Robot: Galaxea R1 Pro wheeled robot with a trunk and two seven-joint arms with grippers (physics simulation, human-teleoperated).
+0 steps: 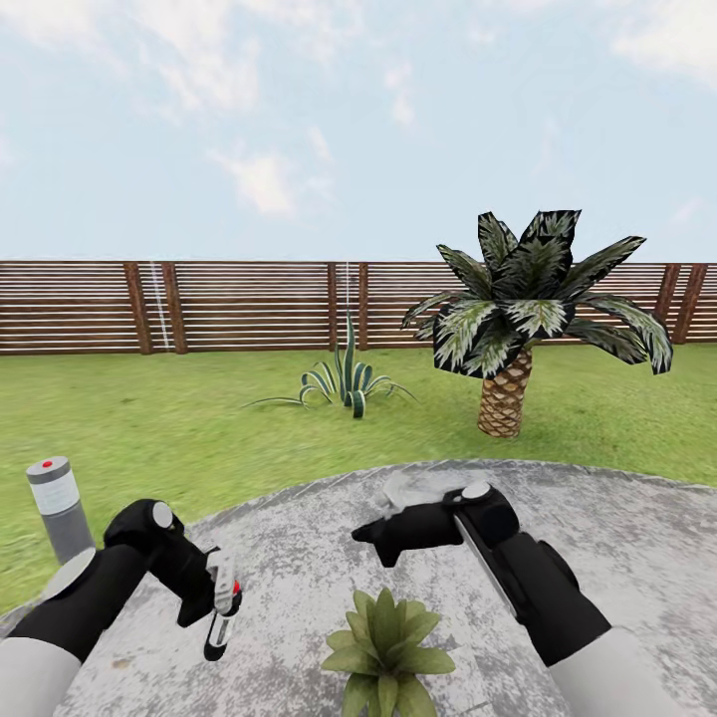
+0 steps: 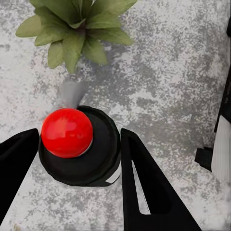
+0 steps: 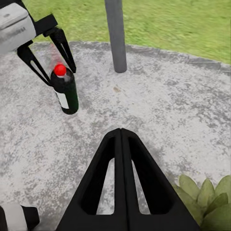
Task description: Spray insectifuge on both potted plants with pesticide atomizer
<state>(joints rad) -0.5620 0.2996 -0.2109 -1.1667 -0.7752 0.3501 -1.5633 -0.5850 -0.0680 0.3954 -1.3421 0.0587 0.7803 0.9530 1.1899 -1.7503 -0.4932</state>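
Over patio (image 1: 299, 558) | left claw (image 1: 221, 597) grips pesticide atomizer (image 3: 65, 91), white label unreadable | right claw (image 3: 121, 139) closed, empty

Atomizer (image 2: 84, 154), red-capped, sits between the left gripper's (image 2: 79, 159) black fingers (image 2: 144, 187); potted plant (image 2: 79, 24) beyond on grey patio (image 2: 163, 82).

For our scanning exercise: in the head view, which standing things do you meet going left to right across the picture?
Grey bollard lamp with red-dotted cap → dark green spray bottle → striped spiky agave → palm with woven brown trunk.
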